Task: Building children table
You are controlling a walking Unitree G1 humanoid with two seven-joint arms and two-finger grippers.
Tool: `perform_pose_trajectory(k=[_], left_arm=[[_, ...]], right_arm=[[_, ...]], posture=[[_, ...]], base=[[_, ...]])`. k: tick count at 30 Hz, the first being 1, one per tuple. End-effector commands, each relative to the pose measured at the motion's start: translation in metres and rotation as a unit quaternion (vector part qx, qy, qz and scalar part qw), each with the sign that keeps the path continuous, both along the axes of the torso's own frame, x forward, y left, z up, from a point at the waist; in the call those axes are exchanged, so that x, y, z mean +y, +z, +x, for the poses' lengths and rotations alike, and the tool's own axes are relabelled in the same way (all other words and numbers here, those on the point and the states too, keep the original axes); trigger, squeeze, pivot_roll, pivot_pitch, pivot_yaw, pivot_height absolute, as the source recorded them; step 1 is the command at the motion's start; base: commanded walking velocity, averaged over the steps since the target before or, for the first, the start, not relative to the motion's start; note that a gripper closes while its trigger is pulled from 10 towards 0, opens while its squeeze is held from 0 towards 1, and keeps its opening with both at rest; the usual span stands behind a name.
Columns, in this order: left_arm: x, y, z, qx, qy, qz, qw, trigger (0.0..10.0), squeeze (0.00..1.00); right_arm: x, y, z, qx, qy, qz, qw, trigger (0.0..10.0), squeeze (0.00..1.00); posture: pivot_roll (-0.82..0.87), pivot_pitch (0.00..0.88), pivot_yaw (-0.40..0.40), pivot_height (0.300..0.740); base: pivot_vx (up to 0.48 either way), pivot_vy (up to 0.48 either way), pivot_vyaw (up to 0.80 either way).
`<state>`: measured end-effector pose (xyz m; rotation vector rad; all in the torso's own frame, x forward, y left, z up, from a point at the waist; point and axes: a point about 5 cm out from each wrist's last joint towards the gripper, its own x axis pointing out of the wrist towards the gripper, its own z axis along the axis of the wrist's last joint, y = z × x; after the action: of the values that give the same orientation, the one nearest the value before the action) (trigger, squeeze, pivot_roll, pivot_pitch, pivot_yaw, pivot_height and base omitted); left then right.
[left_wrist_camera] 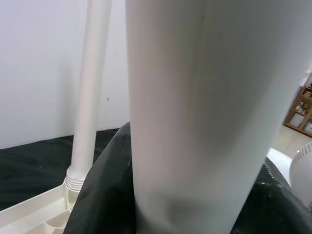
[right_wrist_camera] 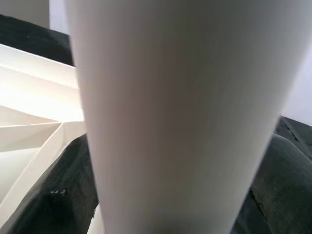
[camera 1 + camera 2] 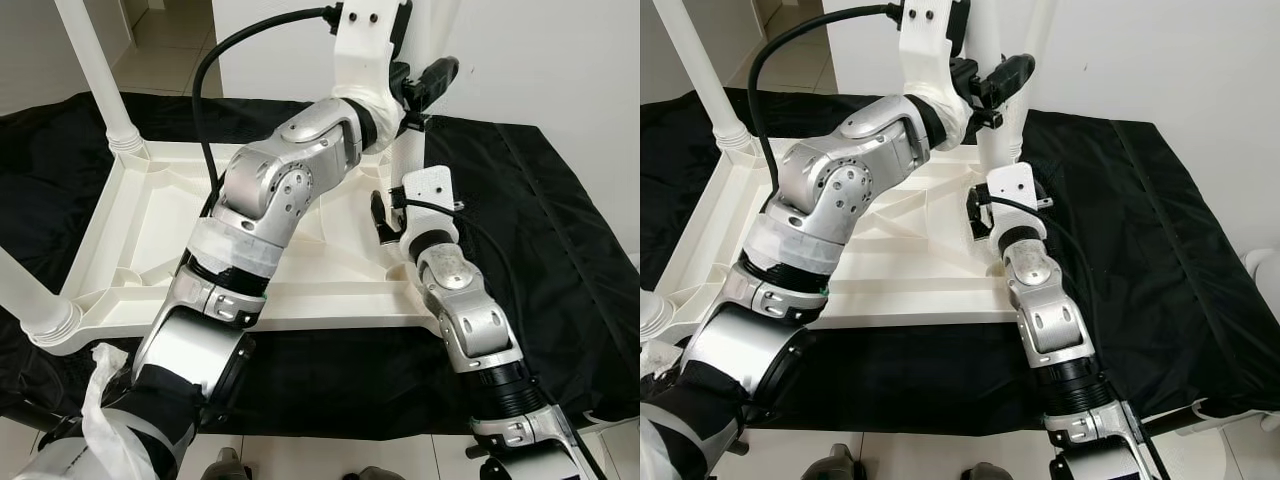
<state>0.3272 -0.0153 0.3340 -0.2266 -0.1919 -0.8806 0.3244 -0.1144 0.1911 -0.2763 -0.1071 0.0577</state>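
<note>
No writing or brand can be read anywhere. The table (image 3: 150,230) is cream-white plastic, lying upside down on a black cloth (image 3: 560,230), its ribbed underside facing up. Round legs stand upright from its corners: one at the far left (image 3: 100,70) with a ringed collar at its base, another collar at the near left (image 3: 45,320), and a leg (image 3: 992,110) at the far right corner. Both hands are on the near right leg: the left hand (image 3: 425,85) clenched around it higher up, the right hand (image 3: 390,215) closed on it low, near the base. In both wrist views the smooth white leg stands between the dark fingers (image 1: 102,195).
</note>
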Motion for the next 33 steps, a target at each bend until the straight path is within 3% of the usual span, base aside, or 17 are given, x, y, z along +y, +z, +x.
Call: perform_pose_trajectory(k=[1, 3, 6, 7, 9, 10, 13, 14, 17, 22, 23, 24, 25, 26, 28, 29, 33], left_arm=[[-0.0033, 0.0115, -0.0029, -0.020, -0.001, -0.007, 1.000, 10.0, 0.00], [-0.0043, 0.0124, -0.0034, -0.021, -0.001, -0.008, 1.000, 10.0, 0.00], [-0.0059, 0.0138, -0.0041, -0.022, -0.001, -0.011, 1.000, 10.0, 0.00], [-0.0067, 0.0145, -0.0044, -0.023, 0.000, -0.012, 1.000, 10.0, 0.00], [-0.0073, 0.0149, -0.0047, -0.023, 0.001, -0.012, 1.000, 10.0, 0.00], [-0.0075, 0.0154, -0.0049, -0.023, 0.000, -0.013, 1.000, 10.0, 0.00], [-0.0075, 0.0156, -0.0050, -0.023, 0.001, -0.014, 1.000, 10.0, 0.00], [-0.0073, 0.0158, -0.0051, -0.024, 0.001, -0.014, 1.000, 10.0, 0.00], [-0.0074, 0.0161, -0.0055, -0.025, 0.001, -0.014, 1.000, 10.0, 0.00], [-0.0090, 0.0154, -0.0063, -0.027, 0.001, -0.012, 1.000, 10.0, 0.00], [-0.0091, 0.0153, -0.0066, -0.029, 0.002, -0.011, 1.000, 10.0, 0.00], [-0.0091, 0.0153, -0.0066, -0.029, 0.002, -0.011, 1.000, 10.0, 0.00], [-0.0090, 0.0153, -0.0069, -0.031, 0.003, -0.011, 0.999, 10.0, 0.00], [-0.0090, 0.0155, -0.0075, -0.032, 0.001, -0.012, 0.999, 10.0, 0.00], [-0.0098, 0.0154, -0.0084, -0.030, -0.010, -0.018, 0.999, 10.0, 0.00], [-0.0106, 0.0156, -0.0096, -0.030, -0.022, -0.026, 0.999, 10.0, 1.00], [-0.0119, 0.0161, -0.0126, -0.032, -0.040, -0.036, 0.998, 10.0, 1.00]], right_arm=[[0.0017, 0.0035, 0.0018, -0.012, -0.004, -0.011, 1.000, 10.0, 0.00], [0.0016, 0.0038, 0.0027, -0.012, -0.006, -0.013, 1.000, 10.0, 0.00], [0.0018, 0.0045, 0.0040, -0.015, -0.011, -0.011, 1.000, 8.7, 0.00], [0.0029, 0.0042, 0.0045, -0.016, -0.013, -0.011, 1.000, 4.9, 0.00], [0.0037, 0.0040, 0.0047, -0.016, -0.014, -0.011, 1.000, 4.9, 0.00], [0.0046, 0.0042, 0.0048, -0.018, -0.014, -0.014, 1.000, 3.5, 0.00], [0.0057, 0.0037, 0.0050, -0.017, -0.012, -0.014, 1.000, 2.8, 0.00], [0.0064, 0.0035, 0.0051, -0.017, -0.011, -0.014, 1.000, 0.4, 0.00], [0.0077, 0.0031, 0.0054, -0.019, -0.011, -0.019, 1.000, 0.0, 0.00], [0.0084, 0.0022, 0.0059, -0.019, -0.011, -0.015, 1.000, 0.0, 0.00], [0.0067, 0.0019, 0.0063, -0.018, -0.018, -0.015, 1.000, 2.6, 0.00], [0.0067, 0.0019, 0.0063, -0.018, -0.018, -0.015, 1.000, 2.6, 0.00], [0.0055, 0.0018, 0.0064, -0.018, -0.024, -0.016, 0.999, 8.4, 0.00], [0.0042, 0.0016, 0.0067, -0.016, -0.029, -0.014, 0.999, 10.0, 0.00], [0.0037, 0.0014, 0.0069, -0.015, -0.030, -0.009, 0.999, 10.0, 0.00], [0.0037, 0.0018, 0.0071, -0.015, -0.030, -0.007, 0.999, 10.0, 0.00], [0.0029, 0.0035, 0.0080, -0.017, -0.035, 0.007, 0.999, 10.0, 0.00]], posture=[[0.04, 0.000, -0.062, 0.740], [0.03, 0.000, -0.062, 0.740], [0.03, 0.000, -0.063, 0.740], [0.03, 0.000, -0.066, 0.740], [0.03, 0.000, -0.066, 0.740], [0.04, 0.000, -0.067, 0.740], [0.04, 0.000, -0.068, 0.740], [0.04, 0.000, -0.068, 0.740], [0.04, 0.000, -0.069, 0.740], [0.04, 0.000, -0.070, 0.740], [0.03, 0.000, -0.070, 0.740], [0.03, 0.000, -0.070, 0.740], [0.04, 0.000, -0.071, 0.740], [0.04, 0.000, -0.071, 0.740], [0.04, 0.000, -0.073, 0.740], [0.04, 0.000, -0.075, 0.740], [0.04, 0.000, -0.079, 0.740]], base=[[0.000, 0.000, 0.00], [0.000, 0.000, 0.00], [0.000, 0.000, 0.00], [0.000, 0.000, 0.00], [0.000, 0.000, 0.00], [0.000, 0.000, 0.00], [0.000, 0.000, 0.00], [0.000, 0.000, 0.00], [0.000, 0.000, 0.00], [0.000, 0.000, 0.00], [0.000, 0.000, 0.00], [0.000, 0.000, 0.00], [0.000, 0.000, 0.00], [0.000, 0.000, 0.00], [0.000, 0.000, 0.00], [0.000, 0.000, 0.00], [0.000, 0.000, 0.00]])
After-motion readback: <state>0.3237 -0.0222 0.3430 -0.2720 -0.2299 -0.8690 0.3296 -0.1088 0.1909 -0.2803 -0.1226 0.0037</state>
